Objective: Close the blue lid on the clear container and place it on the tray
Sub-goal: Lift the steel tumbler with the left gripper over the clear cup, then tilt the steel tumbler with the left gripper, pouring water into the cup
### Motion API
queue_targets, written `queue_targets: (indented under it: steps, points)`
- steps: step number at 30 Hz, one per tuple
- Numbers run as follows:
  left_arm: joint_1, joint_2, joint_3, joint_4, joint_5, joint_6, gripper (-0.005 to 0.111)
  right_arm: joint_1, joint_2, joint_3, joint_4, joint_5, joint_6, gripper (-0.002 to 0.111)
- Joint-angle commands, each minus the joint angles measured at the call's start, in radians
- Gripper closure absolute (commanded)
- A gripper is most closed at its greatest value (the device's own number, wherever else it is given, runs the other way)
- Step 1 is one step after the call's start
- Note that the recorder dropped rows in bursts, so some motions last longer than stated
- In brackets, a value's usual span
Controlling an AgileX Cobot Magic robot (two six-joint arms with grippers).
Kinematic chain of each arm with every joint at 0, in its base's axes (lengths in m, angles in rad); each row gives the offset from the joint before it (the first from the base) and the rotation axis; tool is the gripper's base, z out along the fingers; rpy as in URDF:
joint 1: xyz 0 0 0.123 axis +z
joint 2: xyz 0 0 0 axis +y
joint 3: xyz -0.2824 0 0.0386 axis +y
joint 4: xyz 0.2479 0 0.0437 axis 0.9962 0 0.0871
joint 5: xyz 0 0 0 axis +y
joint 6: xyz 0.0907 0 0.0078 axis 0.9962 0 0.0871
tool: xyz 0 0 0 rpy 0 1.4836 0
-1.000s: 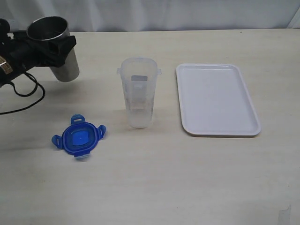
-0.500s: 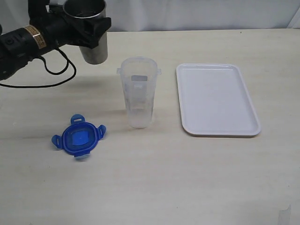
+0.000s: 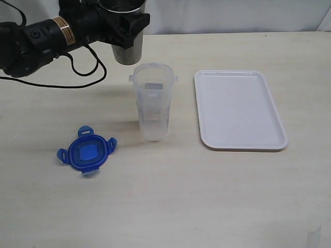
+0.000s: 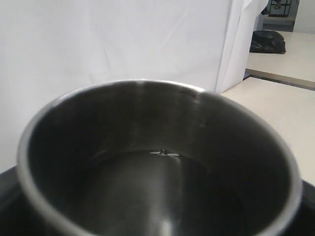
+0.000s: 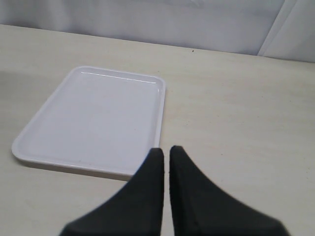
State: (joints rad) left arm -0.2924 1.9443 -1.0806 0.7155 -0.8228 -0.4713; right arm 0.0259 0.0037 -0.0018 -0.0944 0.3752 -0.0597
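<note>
From the exterior view: grips a steel cup (image 3: 127,50) in the left pincer (image 3: 122,23), jaws spread wide round its wall, raised above the desk (image 3: 207,196) at the far left. Finds the clear container (image 3: 152,103) standing just near and right of that cup, long axis upright, mouth open to the top, no lid on it. Finds the blue lid (image 3: 87,153) lying flat on the desk, near and left of the container, well apart from cup and pincer alike. Finds the tray (image 3: 239,109) just right of the container, not touching it, carrying nothing. Shows nothing of the right pincer. From the left wrist view: looks down into the cup, filling almost the whole picture, with what may be a little clear liquid at the bottom; cannot tell for sure. From the right wrist view: shows the right pincer (image 5: 165,153) shut tight, tips together, holding nothing, by the tray's near right corner. Puts the lid, by judgement, on the left arm's side, with that pincer occupied by the cup; leaves the free right pincer farther off, beyond tray and container.
</note>
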Motion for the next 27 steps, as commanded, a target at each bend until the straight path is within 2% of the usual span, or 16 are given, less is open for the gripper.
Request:
queue_targets:
  steps: [1, 16, 27]
  points:
    - [-0.025, -0.025, -0.02, -0.006, -0.076, -0.006, 0.107, -0.002, -0.004, 0.002, 0.006, -0.003, 0.004, 0.104]
    - [-0.034, -0.025, -0.02, 0.172, -0.092, 0.0, 0.107, -0.002, -0.004, 0.002, 0.006, -0.003, 0.004, 0.104]
    - [-0.034, -0.025, -0.02, 0.258, -0.149, 0.169, 0.107, -0.002, -0.004, 0.002, 0.006, -0.003, 0.004, 0.104]
